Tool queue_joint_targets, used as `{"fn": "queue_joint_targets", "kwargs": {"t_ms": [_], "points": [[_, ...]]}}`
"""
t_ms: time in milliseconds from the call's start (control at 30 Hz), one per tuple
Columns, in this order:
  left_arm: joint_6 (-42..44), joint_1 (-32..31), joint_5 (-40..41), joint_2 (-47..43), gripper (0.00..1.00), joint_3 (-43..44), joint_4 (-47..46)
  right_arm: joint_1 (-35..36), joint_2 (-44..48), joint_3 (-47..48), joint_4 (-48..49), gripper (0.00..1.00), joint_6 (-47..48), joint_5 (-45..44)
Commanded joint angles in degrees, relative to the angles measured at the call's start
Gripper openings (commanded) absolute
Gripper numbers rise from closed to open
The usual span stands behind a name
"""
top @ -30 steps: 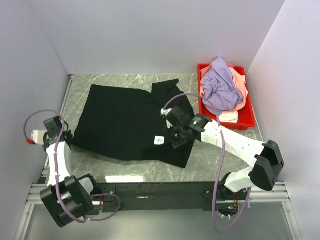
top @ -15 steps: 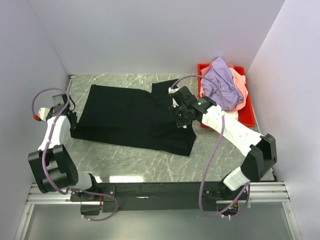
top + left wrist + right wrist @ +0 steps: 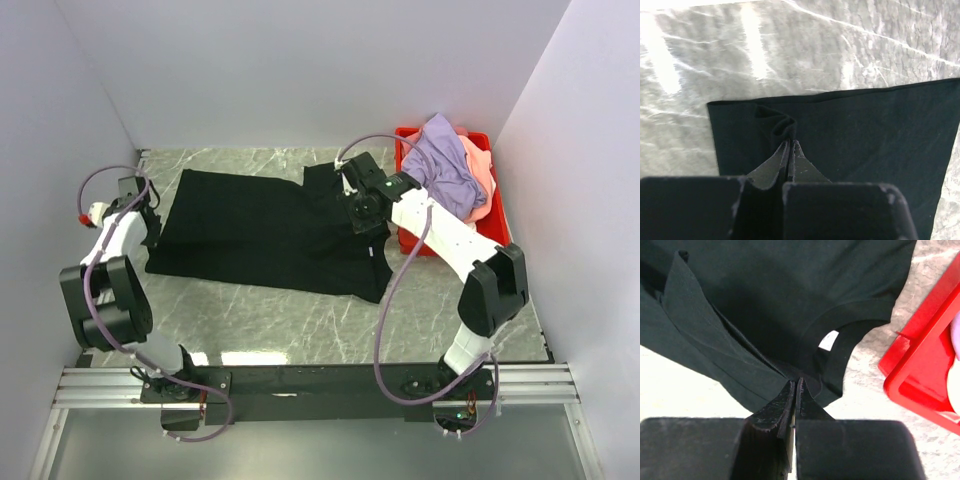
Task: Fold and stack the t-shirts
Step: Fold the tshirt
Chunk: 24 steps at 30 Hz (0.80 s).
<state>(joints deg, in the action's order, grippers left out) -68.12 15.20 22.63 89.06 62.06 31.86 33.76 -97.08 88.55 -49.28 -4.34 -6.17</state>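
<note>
The large black cloth t-shirt (image 3: 265,235) is partly lifted off the grey marbled desk (image 3: 300,320) and takes most of its middle. Near the collar one layer of cloth is folded over another, and a small white label (image 3: 828,340) shows inside the neck opening. The left end effector (image 3: 790,146) is at the left edge of this shirt, close to a corner; its fingers are pressed together on a small raised pinch of the black cloth. The right end effector (image 3: 795,386) is at the collar side, also clamped on the black cloth, just below the neck opening. To the right stands a red plastic bin (image 3: 497,240), near the shirt's collar. In it a lavender t-shirt (image 3: 440,165) lies crumpled on top of a salmon-pink t-shirt (image 3: 483,178)
</note>
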Motion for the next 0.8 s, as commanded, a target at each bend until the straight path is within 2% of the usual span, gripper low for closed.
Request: {"fn": "queue_joint_targets", "kwargs": {"t_ms": [0,300,333,400,467,533,567,600,700,767], "points": [[2.2,-0.9,1.3,2.9,0.01,4.5,-3.2,-1.6,-1.3,3.5,1.1,0.0,2.6,0.0],[4.8,-1.8,2.6,12.4,0.01,11.5,-2.9,-3.8,-9.1,8.5,3.4,0.0,5.0,-0.3],[6.5,-1.8,2.3,13.4,0.05,12.5,-2.9,-4.3,-11.3,9.5,3.0,0.0,4.8,-0.5],[7.8,-2.0,2.5,15.9,0.31,15.3,-2.0,-4.7,-13.4,11.8,2.9,0.01,4.4,-1.9],[9.8,-2.4,2.7,17.3,0.56,17.3,-0.5,-5.0,-15.9,13.5,3.1,0.08,3.0,-3.7],[10.6,-3.0,2.9,17.6,0.66,19.8,0.5,-5.3,-18.0,16.2,3.4,0.15,2.7,-6.1],[10.7,-3.2,3.5,17.0,0.84,20.3,0.9,-5.4,-18.8,17.8,2.1,0.23,1.5,-7.3],[11.4,-3.9,3.5,16.7,0.99,21.0,1.3,-5.5,-19.4,20.8,1.3,0.37,1.1,-9.5],[11.7,-4.9,3.1,14.0,0.99,20.7,1.1,-5.4,-19.6,23.2,-0.6,0.54,-0.3,-9.2],[12.0,-5.5,2.2,11.7,1.0,19.9,0.5,-5.3,-16.7,21.2,0.6,0.6,-1.4,-7.3]]}}
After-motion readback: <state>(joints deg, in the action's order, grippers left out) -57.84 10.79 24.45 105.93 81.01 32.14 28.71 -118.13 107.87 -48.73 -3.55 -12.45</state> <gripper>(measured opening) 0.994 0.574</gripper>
